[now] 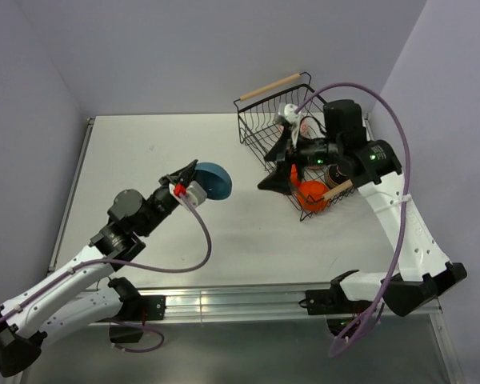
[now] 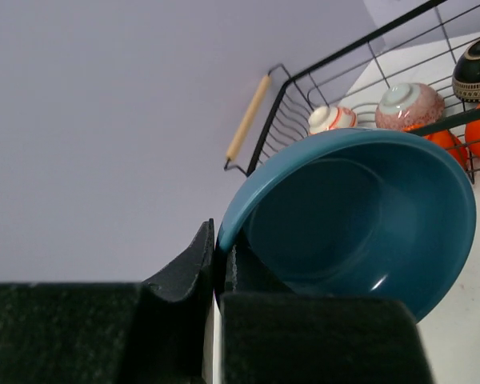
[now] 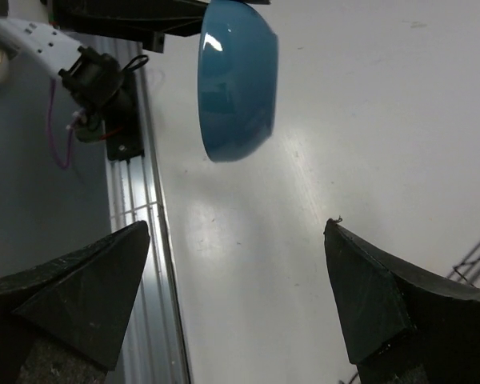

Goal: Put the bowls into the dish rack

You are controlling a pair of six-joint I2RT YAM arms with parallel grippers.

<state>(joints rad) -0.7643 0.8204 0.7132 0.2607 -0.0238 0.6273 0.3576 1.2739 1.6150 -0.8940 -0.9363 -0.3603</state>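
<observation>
On your left, the left arm reaches forward and to the right, high above the surface (image 1: pixel 144 160). The left end effector (image 1: pixel 190 171) is clenched on the rim of the blue bowl (image 1: pixel 213 181). In the left wrist view its two fingers (image 2: pixel 184 272) pinch this rim from both sides. The bowl stands on its edge in the air, with its hollow turned toward the wrist and its round back turned toward the rack.

To the right stands the dish rack (image 1: pixel 252 132), with one wooden handle (image 1: pixel 270 86) at the far end. Inside it you see an orange-and-white patterned bowl (image 2: pixel 332 118), a speckled bowl (image 2: pixel 410 104) with its pale foot up, a dark bowl (image 2: pixel 476 68) and, at the near end, an orange bowl (image 1: pixel 312 194).

On your right, the right arm bends over the rack and points to the left. The right end effector (image 1: pixel 278 164) is released, its jaws wide apart with nothing between them. It hangs at the left wall of the rack. The blue bowl lies ahead of it, to its left, clearly apart.
</observation>
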